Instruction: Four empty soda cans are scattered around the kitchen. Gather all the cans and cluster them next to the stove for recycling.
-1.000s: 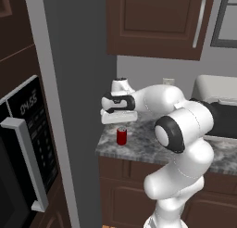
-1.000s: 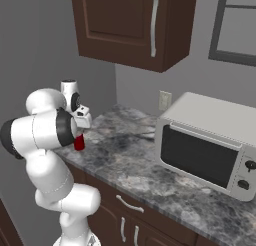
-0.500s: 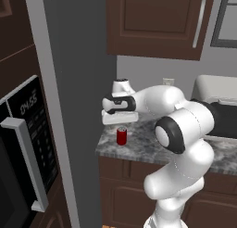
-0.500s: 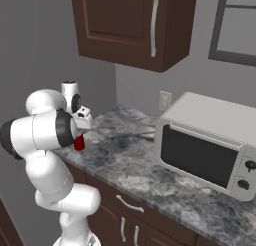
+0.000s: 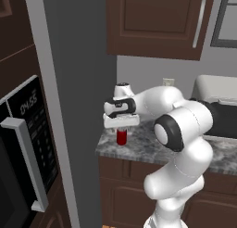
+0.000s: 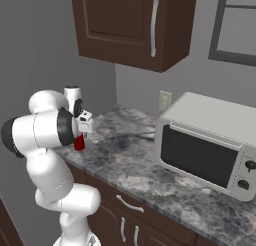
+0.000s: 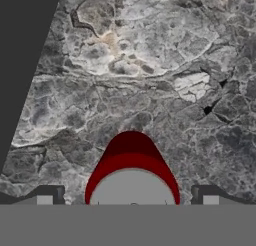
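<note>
One soda can point(image 5: 121, 137) stands upright on the granite counter point(image 6: 150, 165) near its left end, close to the front edge. The gripper point(image 5: 121, 128) is lowered over the can's top, pointing straight down, jaws spread wide and gripping nothing; the arm is folded, elbow bent back toward the base. Compared with the earlier frames, the can sits where it was, but the hand has come down over it. The hand view shows the can's silvery top between the fingertips point(image 7: 44, 199); the right base view shows a microwave point(image 6: 207, 145) well to the can's right.
</note>
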You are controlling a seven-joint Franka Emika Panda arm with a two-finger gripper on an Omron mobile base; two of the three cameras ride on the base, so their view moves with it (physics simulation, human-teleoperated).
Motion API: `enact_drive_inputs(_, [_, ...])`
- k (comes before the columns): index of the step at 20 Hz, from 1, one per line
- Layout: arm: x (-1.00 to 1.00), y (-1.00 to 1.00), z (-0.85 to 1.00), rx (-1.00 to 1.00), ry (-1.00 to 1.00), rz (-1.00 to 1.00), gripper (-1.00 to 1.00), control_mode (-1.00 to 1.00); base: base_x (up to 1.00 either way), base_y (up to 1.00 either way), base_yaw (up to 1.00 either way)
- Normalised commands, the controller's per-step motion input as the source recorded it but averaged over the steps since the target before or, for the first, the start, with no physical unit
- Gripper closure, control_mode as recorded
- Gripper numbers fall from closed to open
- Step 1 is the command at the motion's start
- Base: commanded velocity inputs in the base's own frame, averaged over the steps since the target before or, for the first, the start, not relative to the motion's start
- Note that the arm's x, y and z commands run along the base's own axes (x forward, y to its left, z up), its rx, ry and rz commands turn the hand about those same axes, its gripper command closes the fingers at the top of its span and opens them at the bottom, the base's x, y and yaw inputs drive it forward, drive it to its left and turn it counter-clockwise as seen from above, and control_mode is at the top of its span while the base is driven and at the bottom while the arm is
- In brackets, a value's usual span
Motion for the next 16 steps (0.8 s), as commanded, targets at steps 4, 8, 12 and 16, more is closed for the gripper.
enact_drive_inputs(4, [0.00, 0.00, -0.44, 0.00, 0.00, -0.01, -1.00, -1.00, 0.00, 0.00, 0.00])
enact_drive_inputs(8, [0.00, 0.00, -0.07, 0.00, 0.00, 0.00, -1.00, -1.00, 0.00, 0.00, 0.00])
enact_drive_inputs(12, [0.00, 0.00, 0.00, 0.00, 0.00, 0.00, 1.00, -1.00, 0.00, 0.00, 0.00])
enact_drive_inputs(16, [0.00, -0.01, 0.00, 0.00, 0.00, 0.00, 1.00, -1.00, 0.00, 0.00, 0.00])
